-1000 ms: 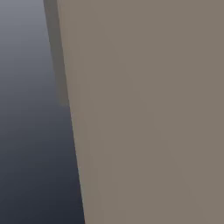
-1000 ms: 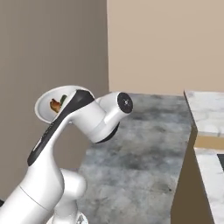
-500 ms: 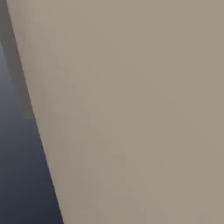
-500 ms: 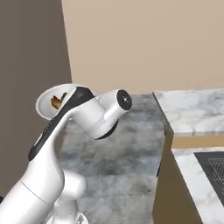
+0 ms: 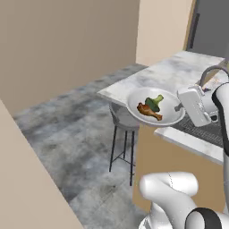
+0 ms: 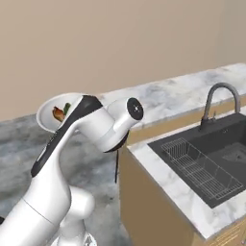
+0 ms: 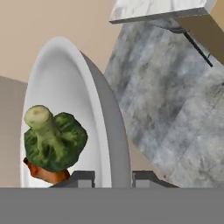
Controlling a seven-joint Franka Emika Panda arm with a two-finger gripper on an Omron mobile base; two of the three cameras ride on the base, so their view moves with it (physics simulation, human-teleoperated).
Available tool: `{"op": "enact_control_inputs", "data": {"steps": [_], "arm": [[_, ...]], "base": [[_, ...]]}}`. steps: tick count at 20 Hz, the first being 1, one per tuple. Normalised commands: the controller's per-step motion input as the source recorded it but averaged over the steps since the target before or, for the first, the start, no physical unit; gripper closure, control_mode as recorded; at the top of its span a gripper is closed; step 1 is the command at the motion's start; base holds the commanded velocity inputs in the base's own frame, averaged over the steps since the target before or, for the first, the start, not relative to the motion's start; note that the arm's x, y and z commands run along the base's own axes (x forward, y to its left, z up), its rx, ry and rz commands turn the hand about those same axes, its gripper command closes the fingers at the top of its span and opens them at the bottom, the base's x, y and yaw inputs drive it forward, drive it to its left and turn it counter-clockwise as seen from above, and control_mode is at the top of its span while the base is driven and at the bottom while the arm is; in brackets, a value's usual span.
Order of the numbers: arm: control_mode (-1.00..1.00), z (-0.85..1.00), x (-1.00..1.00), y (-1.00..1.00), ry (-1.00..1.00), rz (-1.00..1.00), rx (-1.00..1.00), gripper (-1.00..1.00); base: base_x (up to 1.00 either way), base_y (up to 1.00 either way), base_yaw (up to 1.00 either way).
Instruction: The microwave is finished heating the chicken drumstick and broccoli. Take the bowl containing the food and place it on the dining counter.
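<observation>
The bowl (image 5: 167, 107) is being held at centre right of the left base view, its right rim being pinched by the gripper (image 5: 182, 106), whose jaws are closed on it. The chicken drumstick (image 5: 149, 111) and the broccoli (image 5: 154, 102) are being carried inside, touching each other. The bowl is being seen in front of the dining counter (image 5: 170, 74), with the stool (image 5: 120, 120) below it. In the hand view the rim (image 7: 105, 127) is being gripped between the two fingertips (image 7: 82, 178).
</observation>
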Motion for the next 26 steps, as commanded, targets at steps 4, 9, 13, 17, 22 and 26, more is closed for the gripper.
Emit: {"op": "enact_control_inputs", "data": {"steps": [4, 9, 13, 17, 22, 26], "arm": [[1.00, 0.00, 0.00, 0.00, 0.00, 0.00, 0.00, 1.00], [1.00, 0.00, 0.00, 0.00, 0.00, 0.00, 0.00, 1.00], [1.00, 0.00, 0.00, 0.00, 0.00, 0.00, 0.00, 1.00], [1.00, 0.00, 0.00, 0.00, 0.00, 0.00, 0.00, 1.00], [-1.00, 0.00, 0.55, 0.36, 0.01, -0.19, -0.03, 1.00], [-1.00, 0.00, 1.00, 0.04, 0.13, -0.14, 0.00, 1.00]], "base": [[0.58, 0.65, -0.80], [0.47, 0.82, -0.73], [0.30, 0.99, -0.61], [0.36, 0.93, -0.50], [0.28, 0.32, -0.15], [0.00, 0.00, 0.00]]}}
